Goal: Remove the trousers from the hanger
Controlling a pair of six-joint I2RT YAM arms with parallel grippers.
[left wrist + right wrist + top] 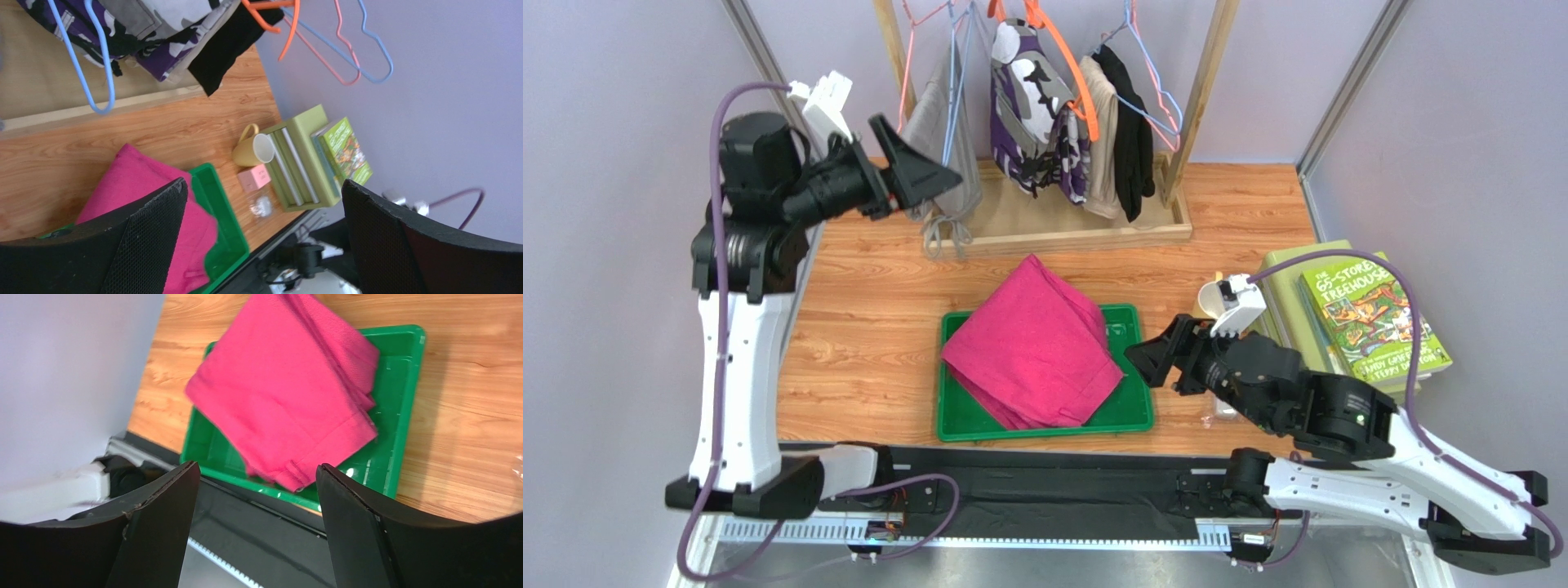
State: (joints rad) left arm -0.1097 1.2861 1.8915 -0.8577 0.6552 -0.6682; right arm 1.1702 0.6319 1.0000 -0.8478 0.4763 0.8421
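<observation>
Trousers [1036, 343]: magenta, folded, lying loose across green tray [1136, 419], one corner overhanging far rim. Off hanger, so task looks done.
Hanger [99, 112]: light-blue wire, hanging bare on wooden rack [1173, 228] beside the grey trousers.
Left gripper [934, 172]: raised at rack height near hanger, fingers spread, nothing between them.
Right gripper [1149, 355]: well above table, beside tray's right edge, splayed wide, empty; likely placed there to set the cloth down.
Writing: book [1376, 321] cover reads "65-STOREY TREEHOUSE". Authors' names also partly legible.
</observation>
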